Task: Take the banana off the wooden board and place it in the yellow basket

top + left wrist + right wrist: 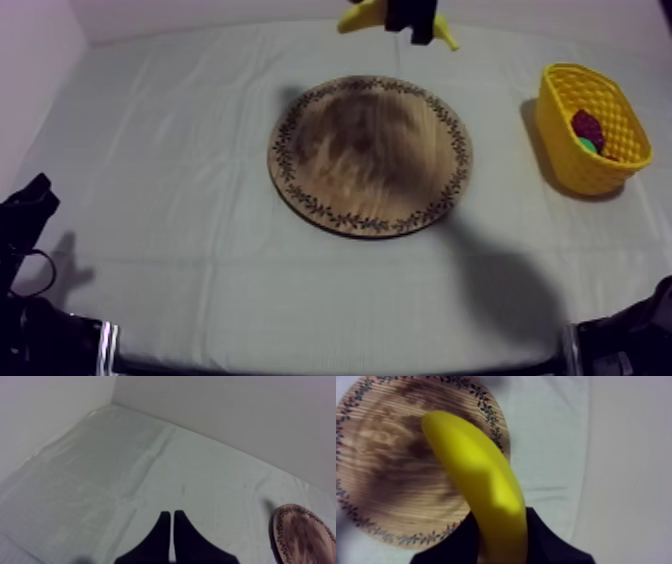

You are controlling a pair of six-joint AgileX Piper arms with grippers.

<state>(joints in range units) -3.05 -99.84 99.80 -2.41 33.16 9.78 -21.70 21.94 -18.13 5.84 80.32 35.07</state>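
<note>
Item 1. Banana: yellow, whole, up in the air over the far edge of the table, beyond the wooden board and clear of it. It lies crosswise in the right gripper, with one end out to each side. From the right wrist view the banana runs forward out of the black fingers, which pinch it from both sides.

Item 2. Wooden board: round, with a leaf-patterned rim, flat on the middle of the cloth. Its face is bare. Below the lifted fruit the wrist view shows the board.

Item 3. Yellow basket: upright at the right side of the table, well apart from the board. Inside sit a dark red shape and a bit of green. These are possibly other toy fruit, but too little shows to name them.

Item 4. Left gripper: low at the near left edge, over the grey-white cloth. Its two fingers are pressed together into a narrow wedge, holding nothing. The board's rim lies off to one side of it.
</note>
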